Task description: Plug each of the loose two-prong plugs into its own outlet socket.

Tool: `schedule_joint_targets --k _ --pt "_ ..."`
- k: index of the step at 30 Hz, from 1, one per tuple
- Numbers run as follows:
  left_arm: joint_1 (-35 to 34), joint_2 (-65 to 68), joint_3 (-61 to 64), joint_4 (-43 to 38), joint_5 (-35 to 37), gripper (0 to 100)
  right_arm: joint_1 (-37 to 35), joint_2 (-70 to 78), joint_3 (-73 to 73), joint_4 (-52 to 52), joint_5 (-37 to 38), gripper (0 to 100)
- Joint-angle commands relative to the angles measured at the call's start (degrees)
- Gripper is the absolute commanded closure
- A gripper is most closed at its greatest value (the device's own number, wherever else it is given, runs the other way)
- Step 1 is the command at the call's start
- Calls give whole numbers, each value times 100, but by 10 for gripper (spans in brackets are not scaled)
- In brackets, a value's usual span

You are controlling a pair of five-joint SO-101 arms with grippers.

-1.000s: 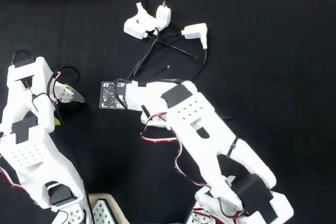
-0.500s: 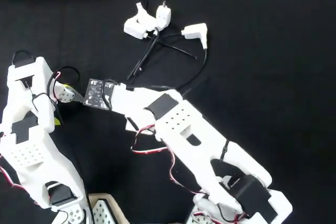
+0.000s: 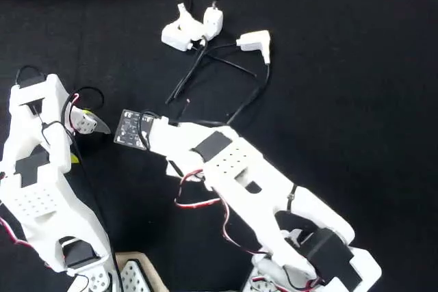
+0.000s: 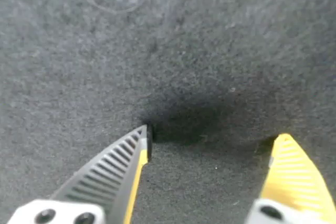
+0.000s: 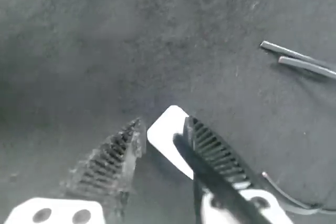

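Right arm: stretched low across the counter (image 3: pixel 356 66) toward the left arm | right pincer (image 5: pixel 163 124): closed on a white plug (image 5: pixel 167 142), near the left pincer (image 4: pixel 210 140) | left pincer: open, tips down at the counter | other corded white pieces (image 3: pixel 183 33): far side, well apart.
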Motion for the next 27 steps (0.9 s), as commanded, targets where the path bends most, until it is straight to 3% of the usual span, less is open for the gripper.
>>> schedule_joint_targets --k 1,14,19,27 --pt "163 26 -4 -88 88 640 -53 -4 22 -299 -26 871" --pt "163 26 -22 -88 88 640 158 -4 84 -316 97 874" --pt "163 26 -22 -88 88 640 167 -4 75 -308 633 989" --pt "145 26 -31 -88 88 640 176 4 84 -316 695 987"
